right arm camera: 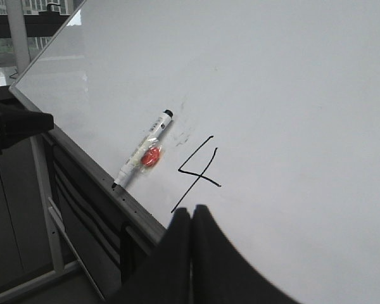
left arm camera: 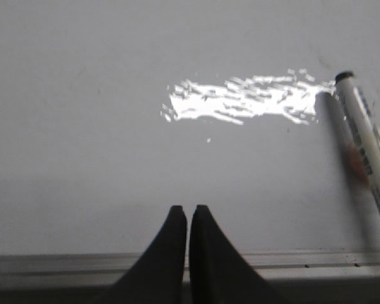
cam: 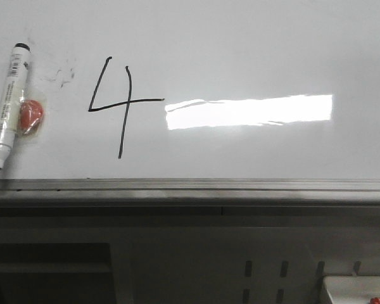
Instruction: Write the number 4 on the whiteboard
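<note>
Front view: a finished black number 4 (cam: pixel 117 104) drawn on the whiteboard (cam: pixel 253 44), just left of a bright strip of reflected light. Left of the figure, a white marker (cam: pixel 7 107) stuck to the board, uncapped tip down near the grey lower rim, with a small red blob (cam: pixel 31 116) touching its barrel. Faint grey smudges between marker and figure. No arm or gripper visible here.

Left wrist view: left gripper (left arm camera: pixel 189 215) with both black fingers pressed together, nothing between them, hanging over the lower rim. Marker (left arm camera: pixel 366 147) off to one side, well apart from the fingertips. Only bare board and glare ahead.

Right wrist view: right gripper (right arm camera: pixel 191 218) likewise closed and empty, tips seen just below the foot of the 4's (right arm camera: pixel 198 171) long stem — contact with the board impossible to judge from this angle. Marker (right arm camera: pixel 141 158) and red blob (right arm camera: pixel 150 157) resting beside the figure, near the board's edge.

Judging by the complete strokes, writing apparently done. Main risk from here — smearing: a careless sweep of the right fingers across the stem could wipe the ink, given how close they look. Also possible: knocking the marker loose while pulling back, or the exposed tip leaving a stray mark on the board if bumped.
</note>
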You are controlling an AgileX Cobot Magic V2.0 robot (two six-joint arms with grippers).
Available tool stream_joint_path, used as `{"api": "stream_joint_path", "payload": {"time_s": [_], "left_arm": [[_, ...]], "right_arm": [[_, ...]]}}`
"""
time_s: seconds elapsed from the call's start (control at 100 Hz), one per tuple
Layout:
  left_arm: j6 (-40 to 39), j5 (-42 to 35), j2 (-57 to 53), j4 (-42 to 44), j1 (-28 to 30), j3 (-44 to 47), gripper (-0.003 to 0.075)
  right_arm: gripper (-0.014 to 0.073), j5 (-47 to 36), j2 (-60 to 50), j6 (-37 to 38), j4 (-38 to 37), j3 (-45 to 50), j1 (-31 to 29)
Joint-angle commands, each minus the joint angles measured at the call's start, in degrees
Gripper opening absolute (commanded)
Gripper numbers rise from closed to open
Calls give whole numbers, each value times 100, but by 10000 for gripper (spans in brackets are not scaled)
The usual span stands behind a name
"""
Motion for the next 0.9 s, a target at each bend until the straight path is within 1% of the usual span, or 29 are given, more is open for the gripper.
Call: {"api": "stream_joint_path", "payload": {"time_s": [0.0, 0.06, 0.24, 0.32, 0.52, 0.89], "left_arm": [[-219, -523, -149, -12, 89, 209, -20], [-251, -157, -149, 78, 154, 197, -20], [-251, 346, -149, 522, 265, 197, -20], [-251, 638, -149, 530, 265, 197, -20], [-251, 590, -149, 731, 265, 197, -20], [-251, 590, -149, 731, 265, 197, -20]], "right_arm": [[-64, -436, 34, -4, -20, -160, -23], [-64, -436, 34, -4, -20, -160, -23], [-64, -436, 34, -4, -20, -160, -23], [-64, -436, 34, -4, -20, -160, -23], [-64, -436, 34, -4, -20, -160, -23], [-64, -436, 34, -4, -20, -160, -23]]}}
